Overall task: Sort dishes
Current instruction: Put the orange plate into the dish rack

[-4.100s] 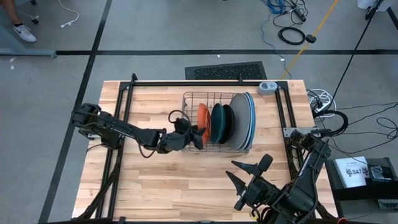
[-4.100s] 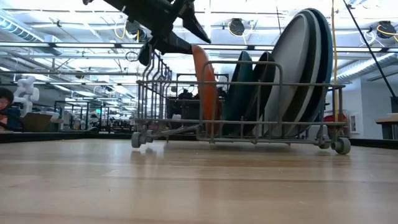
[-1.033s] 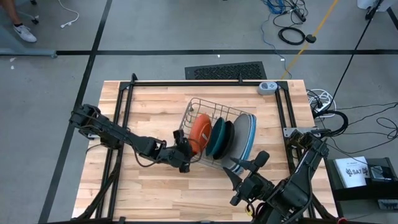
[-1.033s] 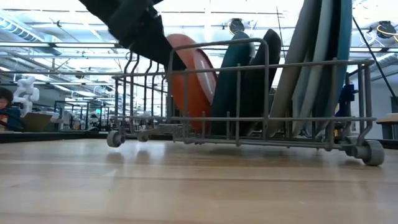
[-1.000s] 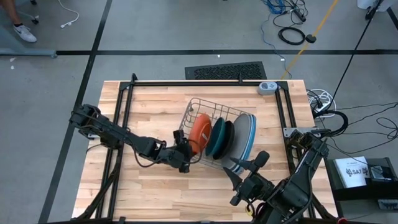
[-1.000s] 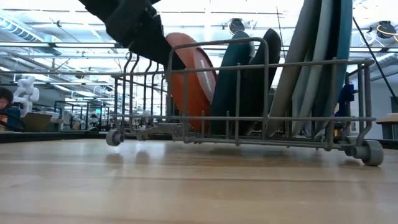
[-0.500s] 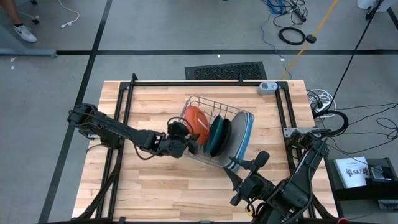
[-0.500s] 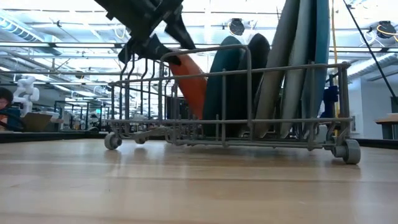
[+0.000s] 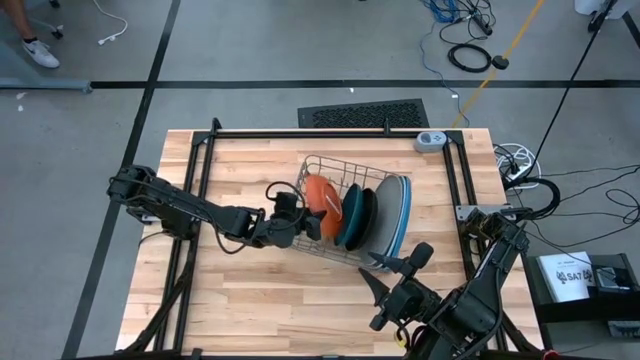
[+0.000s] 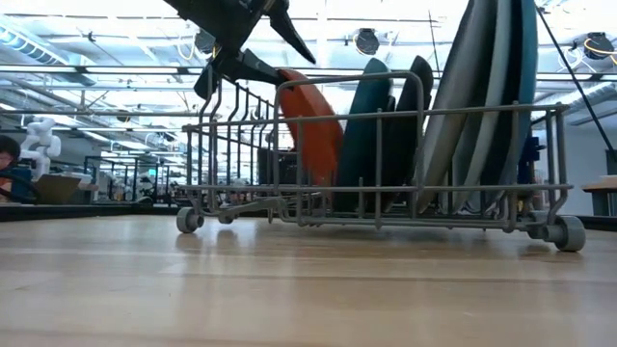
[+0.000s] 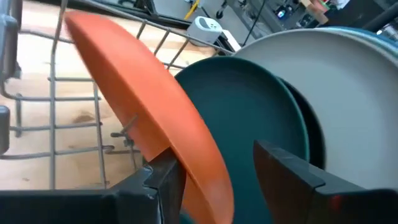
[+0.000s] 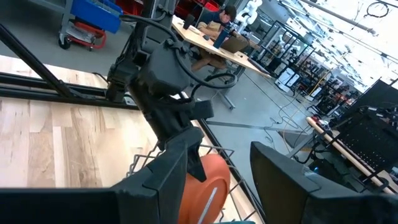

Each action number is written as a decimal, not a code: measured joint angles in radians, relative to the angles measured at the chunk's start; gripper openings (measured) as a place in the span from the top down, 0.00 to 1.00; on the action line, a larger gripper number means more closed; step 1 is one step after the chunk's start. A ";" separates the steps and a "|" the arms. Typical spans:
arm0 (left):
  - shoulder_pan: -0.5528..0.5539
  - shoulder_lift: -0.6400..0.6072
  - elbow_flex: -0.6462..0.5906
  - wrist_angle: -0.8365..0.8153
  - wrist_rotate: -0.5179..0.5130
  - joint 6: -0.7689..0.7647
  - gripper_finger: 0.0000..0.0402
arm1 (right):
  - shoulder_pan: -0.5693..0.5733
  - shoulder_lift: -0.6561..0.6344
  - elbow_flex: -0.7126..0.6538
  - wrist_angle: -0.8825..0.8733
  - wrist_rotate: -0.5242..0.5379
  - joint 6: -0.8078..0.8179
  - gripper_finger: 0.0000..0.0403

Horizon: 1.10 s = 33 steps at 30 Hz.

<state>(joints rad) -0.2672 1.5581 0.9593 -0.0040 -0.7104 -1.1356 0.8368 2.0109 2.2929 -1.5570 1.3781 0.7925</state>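
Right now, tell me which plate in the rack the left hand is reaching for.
The orange plate: the left hand straddles its rim with open fingers. It stands at the rack's end, leaning away from the dark teal plate.

Inside the wire dish rack [image 9: 345, 215], the end beyond the orange plate [image 9: 318, 196] is left free of dishes. The other end is packed with upright plates, narrow gaps between them. The rack's open top is partly blocked by the left gripper [image 9: 313, 226], its fingers spread astride the orange plate's rim.
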 joint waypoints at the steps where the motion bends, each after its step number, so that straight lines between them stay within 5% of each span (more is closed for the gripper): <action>1: 0.000 0.000 0.000 0.006 0.007 -0.015 0.54 | 0.000 0.000 0.000 0.000 0.000 0.000 0.58; 22: -0.005 0.005 -0.005 0.055 0.054 0.227 0.41 | 0.000 0.000 0.000 0.004 0.000 -0.004 0.58; 33: -0.021 0.002 -0.002 0.073 0.070 0.585 0.53 | 0.000 0.000 0.000 0.004 0.000 -0.004 0.58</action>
<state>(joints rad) -0.2886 1.5598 0.9577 0.0692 -0.6405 -0.5510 0.8368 2.0109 2.2929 -1.5532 1.3785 0.7883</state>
